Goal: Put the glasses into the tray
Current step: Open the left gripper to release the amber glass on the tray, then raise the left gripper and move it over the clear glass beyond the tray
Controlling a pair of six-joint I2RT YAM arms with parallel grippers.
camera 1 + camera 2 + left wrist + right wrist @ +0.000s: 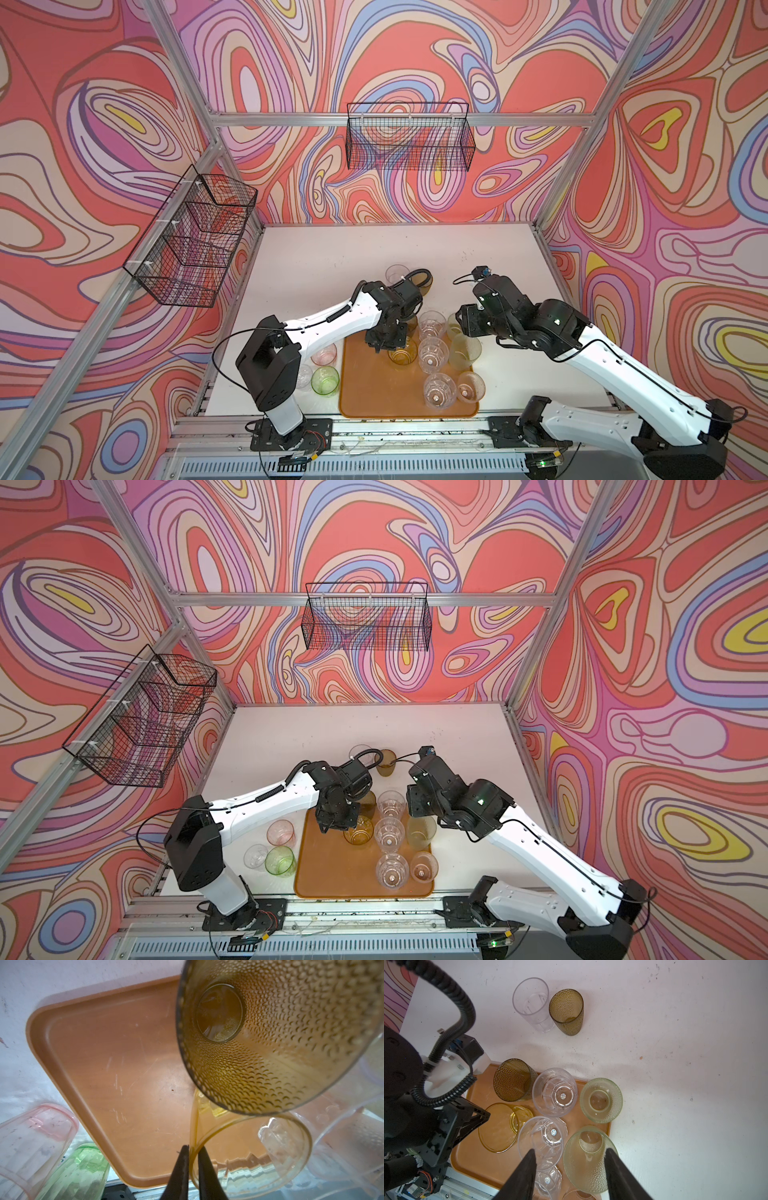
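On the table [311,257], left of the tray [374,390], stand a pink glass [324,354], a small clear glass [303,376] and a bright green glass [325,380]. The left wrist view catches only the pink and green ones. Over the tray's far part hangs the left pincer [193,1148]. Its fingers sit close together on either side of the wall of the amber glass [239,1147] on the tray. Whether they press it cannot be told, and from above the left arm [332,320] hides the tips. Just beside it, a dark olive glass [512,1080] stands on the tray, plain in both wrist views but nearly covered in both top views. Further right, the right pincer [572,1150] is half open above a pale green glass [589,1159] at the tray's right edge, gripping nothing. The right wrist view alone shows whole the tall clear glass [531,1003] and the second olive glass [566,1012] on bare table beyond the tray.
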